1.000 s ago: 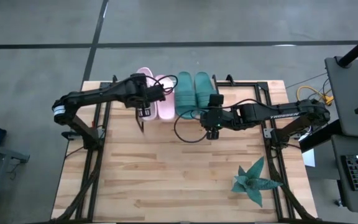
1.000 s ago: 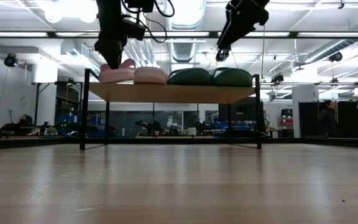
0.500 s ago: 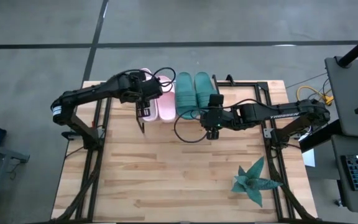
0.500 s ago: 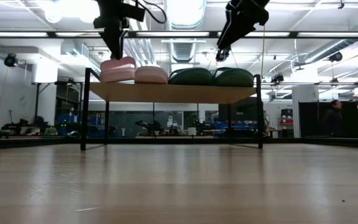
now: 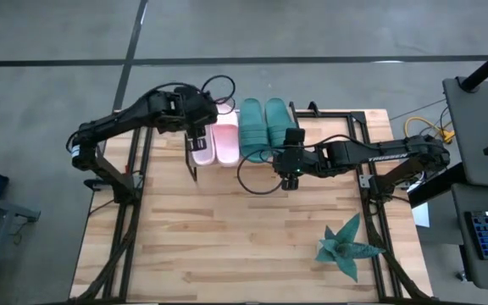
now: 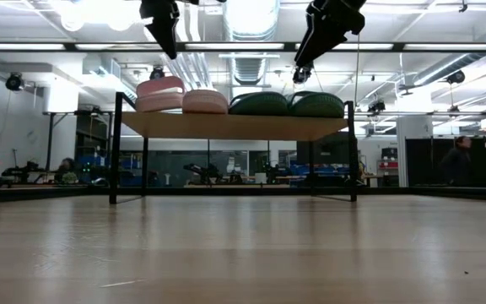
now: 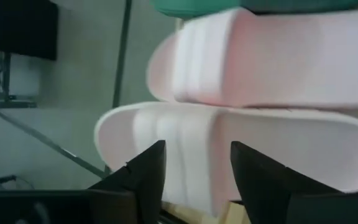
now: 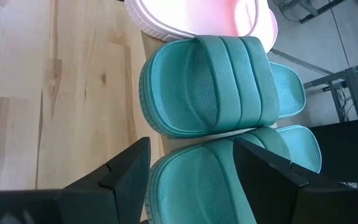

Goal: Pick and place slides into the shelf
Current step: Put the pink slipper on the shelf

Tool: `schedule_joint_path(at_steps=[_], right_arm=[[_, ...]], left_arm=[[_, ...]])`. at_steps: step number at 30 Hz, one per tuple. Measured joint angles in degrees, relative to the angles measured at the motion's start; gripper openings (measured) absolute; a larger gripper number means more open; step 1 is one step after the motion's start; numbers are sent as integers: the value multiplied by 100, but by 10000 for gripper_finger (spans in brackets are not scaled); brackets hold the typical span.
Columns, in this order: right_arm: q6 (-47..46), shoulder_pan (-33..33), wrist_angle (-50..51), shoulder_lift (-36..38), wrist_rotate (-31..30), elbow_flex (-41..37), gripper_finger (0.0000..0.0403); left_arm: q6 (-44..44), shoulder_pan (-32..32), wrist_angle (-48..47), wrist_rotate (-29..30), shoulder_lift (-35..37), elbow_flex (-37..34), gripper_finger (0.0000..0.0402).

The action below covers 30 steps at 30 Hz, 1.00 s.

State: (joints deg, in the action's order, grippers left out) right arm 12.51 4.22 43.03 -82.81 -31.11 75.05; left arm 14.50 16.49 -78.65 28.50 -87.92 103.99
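slides [image 6: 240, 102] abreast on shelf [image 6: 234, 126] | high view: shelf visible

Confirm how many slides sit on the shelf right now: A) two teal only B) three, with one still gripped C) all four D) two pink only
C: the low view shows the pink pair and the teal pair side by side on the shelf, with the left gripper and the right gripper both open above them.

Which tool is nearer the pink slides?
Left. The left tool hangs open just above the pink slides; the right tool waits open beside the green pair.
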Motion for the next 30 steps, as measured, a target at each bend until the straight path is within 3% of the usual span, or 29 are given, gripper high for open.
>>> schedule_joint_path(at_steps=[7, 11, 15, 30], right_arm=[[2, 1, -2, 0, 0, 0, 219], [7, 0, -2, 0, 0, 0, 219], [9, -1, -2, 0, 0, 0, 219], [8, 0, 0, 0, 0, 1, 219]], left_arm=[[120, 532, 172, 11, -33, -30, 83], [249, 735, 236, -601, -33, -119, 41], [293, 823, 502, -639, -33, -240, 7], [428, 1098, 966, -689, -52, -981, 5]])
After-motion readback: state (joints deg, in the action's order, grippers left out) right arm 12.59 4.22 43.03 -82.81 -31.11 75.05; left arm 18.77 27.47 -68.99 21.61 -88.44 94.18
